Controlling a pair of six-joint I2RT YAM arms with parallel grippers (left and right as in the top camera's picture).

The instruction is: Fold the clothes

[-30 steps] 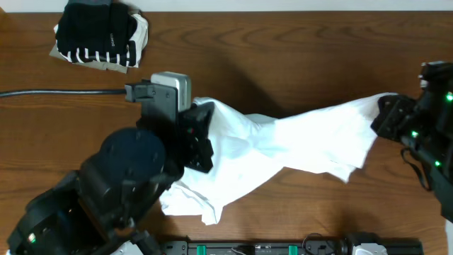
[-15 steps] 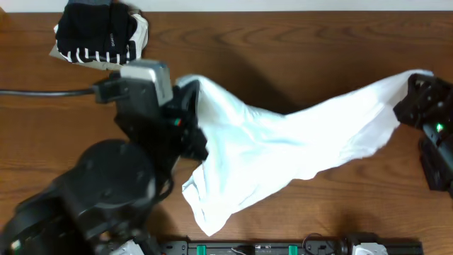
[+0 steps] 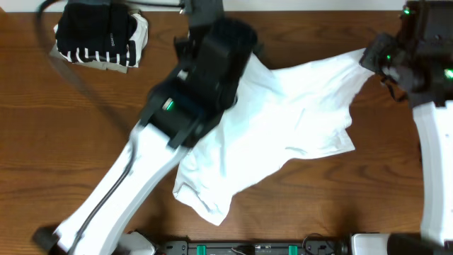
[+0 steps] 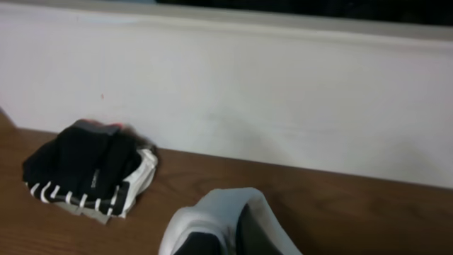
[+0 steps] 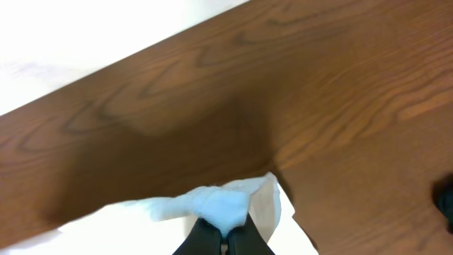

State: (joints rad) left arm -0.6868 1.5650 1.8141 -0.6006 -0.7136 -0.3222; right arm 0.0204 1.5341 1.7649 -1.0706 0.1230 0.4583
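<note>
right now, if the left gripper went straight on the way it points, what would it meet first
Likely the white wall behind the table. The left gripper, holding the white T-shirt, aims across bare wood. The folded pile sits off left. Depth unclear.

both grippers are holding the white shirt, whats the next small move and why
Probably lower both grippers together, drawing the white T-shirt toward the far edge so it lies flat on the table. The left gripper and right gripper each pinch an edge near the far side, and the cloth between them is creased, its lower edge crumpled.
</note>
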